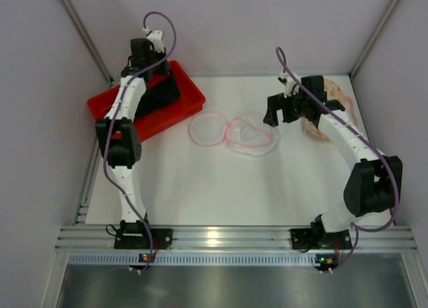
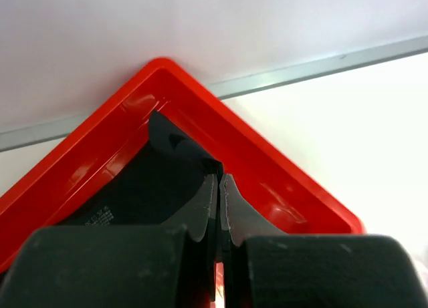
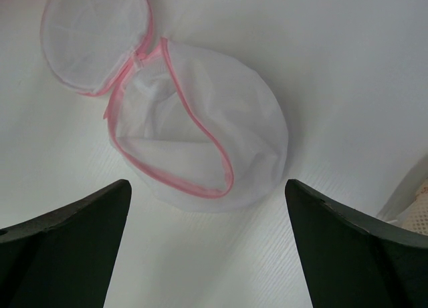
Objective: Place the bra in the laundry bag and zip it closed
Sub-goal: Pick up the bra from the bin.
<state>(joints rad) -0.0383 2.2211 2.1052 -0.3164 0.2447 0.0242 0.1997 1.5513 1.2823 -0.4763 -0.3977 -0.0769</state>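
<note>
Step in hand: pick-up of the bra (image 2: 134, 188); judged early in the task.
Left pincer (image 2: 219, 178): fingers pressed together above the red tray (image 2: 267, 168), and they appear to pinch a raised fold of the black fabric at their tips.
Bra location: in the tray's far corner at the worktop's (image 1: 200, 181) left rear, well apart from the bag; not yet lifted clear.
Laundry bag (image 3: 214, 127): lies mid-worktop, unzipped, its round flap (image 3: 93, 37) turned out to one side, mouth gaping, nothing dark inside.
Right pincer (image 3: 207, 184): fingers spread wide, holding nothing, poised just short of the bag's open mouth.
Done: bag opened; grip on the garment apparently made.
Outstanding: carry the bra across, stuff it in, fold the flap over, run the pink zip (image 3: 200, 121) shut.
Caution: the limp mesh may shift during insertion.
</note>
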